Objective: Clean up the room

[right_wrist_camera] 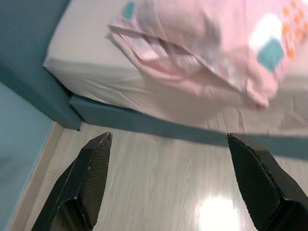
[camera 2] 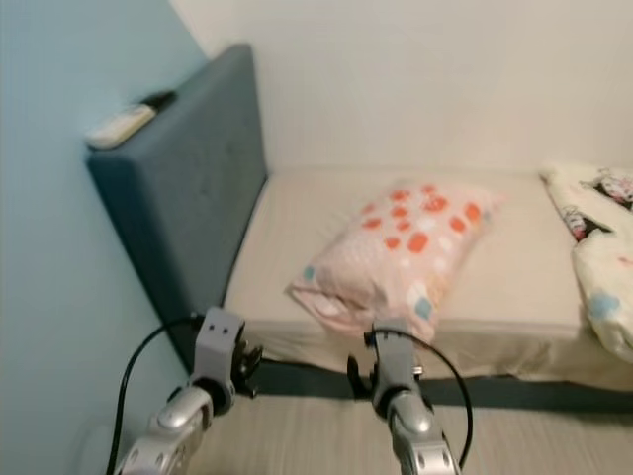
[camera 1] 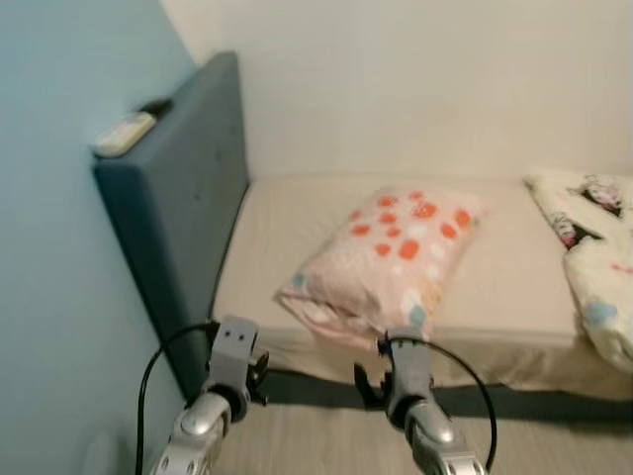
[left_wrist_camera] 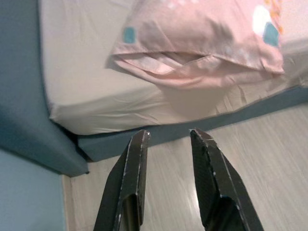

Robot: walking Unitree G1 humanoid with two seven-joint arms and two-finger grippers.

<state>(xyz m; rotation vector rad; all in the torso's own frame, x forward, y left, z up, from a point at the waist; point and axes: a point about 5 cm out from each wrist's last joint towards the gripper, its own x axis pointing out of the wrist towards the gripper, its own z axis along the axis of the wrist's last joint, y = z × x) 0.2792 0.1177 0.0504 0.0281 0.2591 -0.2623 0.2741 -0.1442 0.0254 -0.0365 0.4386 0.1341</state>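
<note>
1. Bed [camera 1: 495,297], covered by a beige sheet, is set against the white wall, with a blue upholstered headboard [camera 1: 183,188] at the robot's left.
2. A white patterned blanket [camera 1: 593,257] is bunched at the bed's right side.
3. A pink pillow [camera 1: 391,257] with orange spots is laid askew near the bed's front edge.
4. The right gripper [right_wrist_camera: 168,178] is held above the wood floor [right_wrist_camera: 159,183] before the bed, fingers spread wide.
5. The left gripper [left_wrist_camera: 168,154] is held beside it, fingers narrowly parted and empty.
6. What seems a white remote [camera 1: 124,134] is rested atop the headboard.
</note>
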